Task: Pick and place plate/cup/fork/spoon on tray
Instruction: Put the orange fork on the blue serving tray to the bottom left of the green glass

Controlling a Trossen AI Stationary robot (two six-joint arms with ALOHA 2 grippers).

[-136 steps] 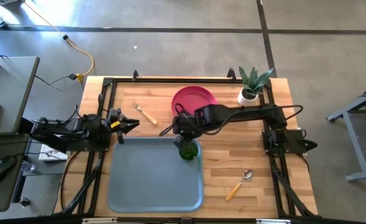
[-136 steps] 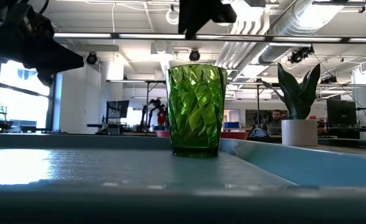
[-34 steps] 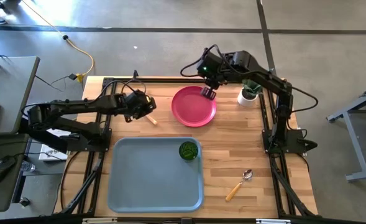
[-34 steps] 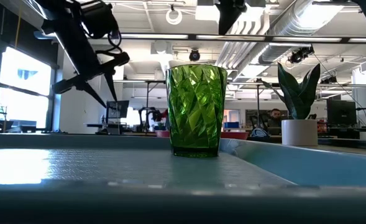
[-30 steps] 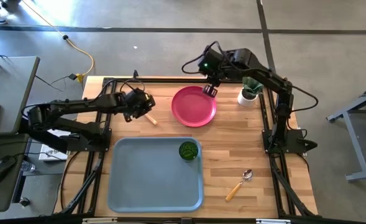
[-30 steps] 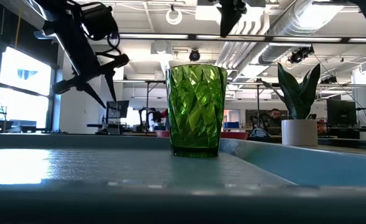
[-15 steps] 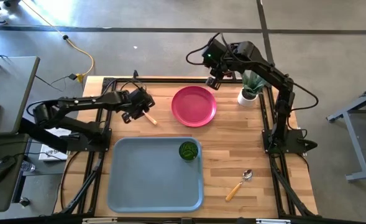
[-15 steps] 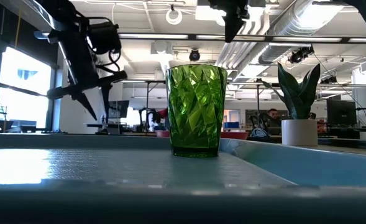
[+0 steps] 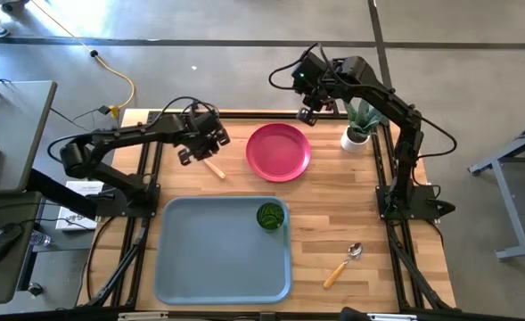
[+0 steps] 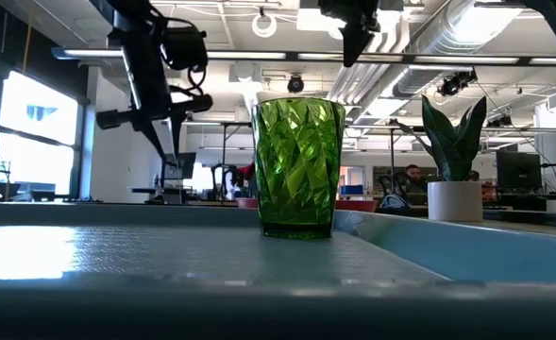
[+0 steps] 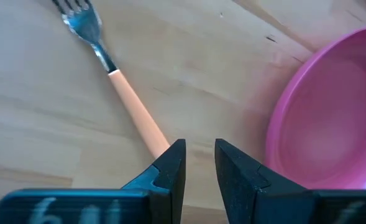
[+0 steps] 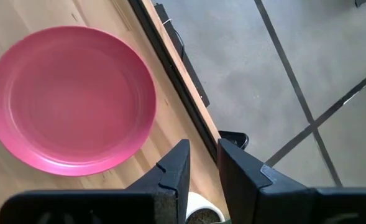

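Done: small see-through green cup (image 9: 269, 216) stands on big grey-blue plastic tray (image 9: 210, 259), at 2 o'clock corner.

Left: round pink-red plastic plate (image 9: 278, 152), orange-handled metal fork (image 11: 116, 83), orange-handled metal spoon (image 9: 343, 263), all on wooden counter (image 9: 333, 209).

Left claw (image 11: 198, 163) over fork handle end, gap narrow, holding nothing. Right claw (image 12: 201, 162) high by plate's 1 o'clock edge, gap narrow, holding nothing.

The right hand (image 9: 308, 114), over the cup (image 9: 270, 216) seconds ago, now hangs off the plate (image 9: 279, 152) at 1 o'clock; the left hand (image 9: 196, 152) has swung out over the fork (image 9: 212, 166).
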